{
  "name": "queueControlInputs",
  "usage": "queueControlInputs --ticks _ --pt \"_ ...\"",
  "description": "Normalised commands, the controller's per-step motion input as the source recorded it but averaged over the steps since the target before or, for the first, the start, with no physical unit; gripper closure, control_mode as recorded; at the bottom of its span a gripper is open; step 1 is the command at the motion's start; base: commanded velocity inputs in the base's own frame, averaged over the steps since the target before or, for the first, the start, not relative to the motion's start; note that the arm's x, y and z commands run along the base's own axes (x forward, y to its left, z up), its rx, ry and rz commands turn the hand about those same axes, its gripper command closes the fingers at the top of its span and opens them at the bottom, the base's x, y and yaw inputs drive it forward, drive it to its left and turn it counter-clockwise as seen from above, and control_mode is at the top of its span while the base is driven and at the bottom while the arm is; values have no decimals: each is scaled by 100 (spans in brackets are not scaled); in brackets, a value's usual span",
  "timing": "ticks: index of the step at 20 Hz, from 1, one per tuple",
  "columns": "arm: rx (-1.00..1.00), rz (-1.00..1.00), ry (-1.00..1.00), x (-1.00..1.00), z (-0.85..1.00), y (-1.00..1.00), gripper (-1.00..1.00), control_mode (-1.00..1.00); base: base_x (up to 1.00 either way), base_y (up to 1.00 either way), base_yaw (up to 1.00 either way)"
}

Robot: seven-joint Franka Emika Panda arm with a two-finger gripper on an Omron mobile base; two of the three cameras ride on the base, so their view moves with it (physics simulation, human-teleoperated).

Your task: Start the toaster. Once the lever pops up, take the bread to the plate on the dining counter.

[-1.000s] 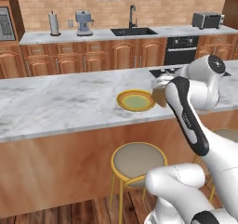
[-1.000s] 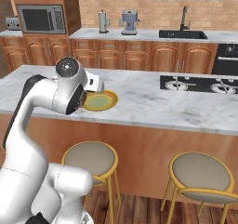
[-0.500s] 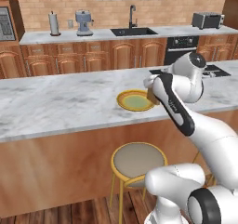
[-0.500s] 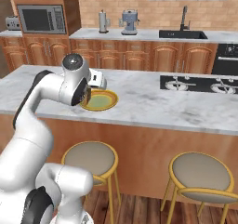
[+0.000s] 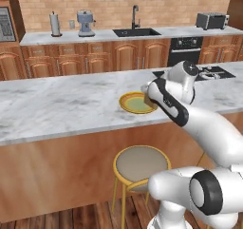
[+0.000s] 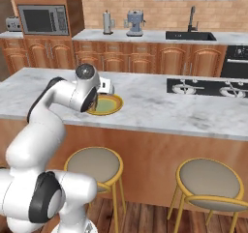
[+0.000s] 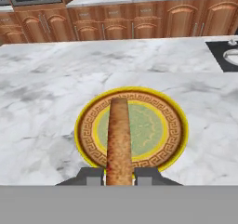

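Brown bread [image 7: 119,137] is pinched edge-on in the tool [image 7: 119,175], 2 fingers [image 7: 91,175] clamped on its near end, jaws nearly closed on the thin slice. The hand view looks straight along the slice, so it reads as a narrow upright strip laid over the plate [image 7: 174,109].

Plate is yellow-rimmed with a green centre and sits on the dining table [image 5: 57,104], near its front edge, above the stool [image 5: 141,162]. In the left base view the tool [image 5: 148,101] is at the plate's [image 5: 129,102] right rim; the right base view has the plate [image 6: 109,105] just beside the wrist.

Toaster [image 5: 212,20] is well apart, on the far counter at the left, beyond the microwave, so my read is that the toasting step is done and this is the delivery.

Edge-on hold makes sense: that's how a slice comes out of a slot. Slice looks centred over the plate, can't tell if it touches yet. Next move probably calls for lowering or tilting before release, else it may tip onto the rim.
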Motion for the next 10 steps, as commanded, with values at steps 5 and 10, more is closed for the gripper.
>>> queueControlInputs --ticks 5,10 --pt "0 0 0 45 -18 4 100 -100 0 0 0" --pt "0 0 0 32 -12 12 100 -100 0 0 0"
